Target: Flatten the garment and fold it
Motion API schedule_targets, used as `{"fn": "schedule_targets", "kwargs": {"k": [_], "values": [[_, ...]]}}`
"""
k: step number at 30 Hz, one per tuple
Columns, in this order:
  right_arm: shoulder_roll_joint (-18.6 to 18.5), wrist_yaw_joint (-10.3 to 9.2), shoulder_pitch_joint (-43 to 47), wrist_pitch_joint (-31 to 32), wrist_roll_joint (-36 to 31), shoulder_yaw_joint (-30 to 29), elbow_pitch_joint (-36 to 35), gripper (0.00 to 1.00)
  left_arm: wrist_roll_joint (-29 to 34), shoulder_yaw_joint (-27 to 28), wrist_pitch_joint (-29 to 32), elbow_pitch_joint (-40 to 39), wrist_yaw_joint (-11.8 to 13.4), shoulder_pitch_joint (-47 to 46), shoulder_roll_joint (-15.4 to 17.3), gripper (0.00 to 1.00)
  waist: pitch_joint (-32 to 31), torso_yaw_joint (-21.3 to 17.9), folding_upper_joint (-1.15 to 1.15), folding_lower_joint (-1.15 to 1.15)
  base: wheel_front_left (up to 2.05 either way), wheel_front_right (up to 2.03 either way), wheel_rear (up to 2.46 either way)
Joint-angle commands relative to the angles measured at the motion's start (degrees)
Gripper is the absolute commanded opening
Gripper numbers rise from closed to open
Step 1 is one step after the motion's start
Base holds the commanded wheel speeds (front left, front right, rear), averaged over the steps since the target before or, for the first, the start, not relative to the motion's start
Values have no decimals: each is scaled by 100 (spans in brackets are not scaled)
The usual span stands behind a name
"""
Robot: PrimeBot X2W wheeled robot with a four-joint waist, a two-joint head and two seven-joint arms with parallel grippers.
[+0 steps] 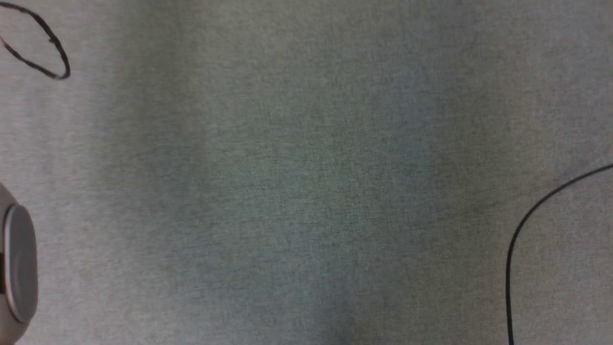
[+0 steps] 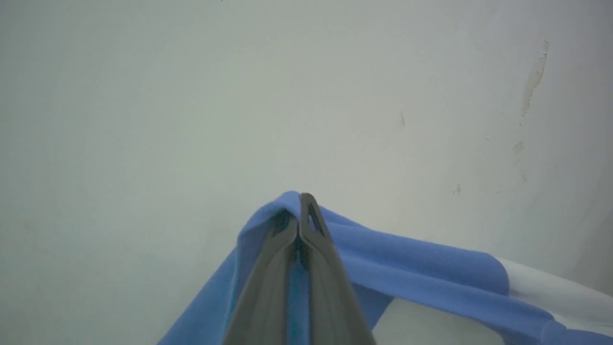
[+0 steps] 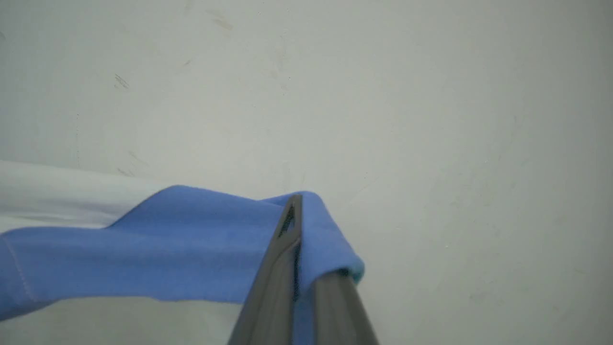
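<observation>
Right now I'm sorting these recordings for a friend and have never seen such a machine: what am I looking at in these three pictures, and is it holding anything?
This is a wheeled robot with two arms, each ending in a pincer of two long dark fingers. One picture comes from a camera on its head, looking down at a grey surface crossed by thin black cables, with a pale rounded part of the machine at the left edge. The other two come from cameras on the wrists, looking along the fingers.

The left pincer is shut on blue cloth of the garment, a blue and white shirt. The right pincer is shut on another blue part. Behind each is a pale, scuffed surface.
</observation>
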Motion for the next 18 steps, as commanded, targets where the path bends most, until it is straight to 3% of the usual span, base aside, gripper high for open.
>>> {"fn": "schedule_targets", "kwargs": {"k": [1,5,9,14,18], "values": [[-100,-22,-156,-233,-65,-120,57,0,65,103,-166,80,-33,-119,108,0,379,-180,0,-2,0,0,0],[-142,-22,-207,-644,37,-32,280,0,17,71,-368,329,-227,-84,39,0,344,-107,0,-2,0,0,0],[-274,-22,289,-676,244,267,581,0,29,-31,-401,710,-401,405,74,0,149,-40,0,-2,0,0,0],[-540,-22,1538,-386,749,731,753,0,245,-400,-384,1137,-661,1480,171,0,-421,92,0,-2,0,0,0],[-834,-22,2862,75,1216,995,421,0,272,-624,-248,1100,-714,2635,169,0,-1051,203,0,-2,0,0,0]]}}
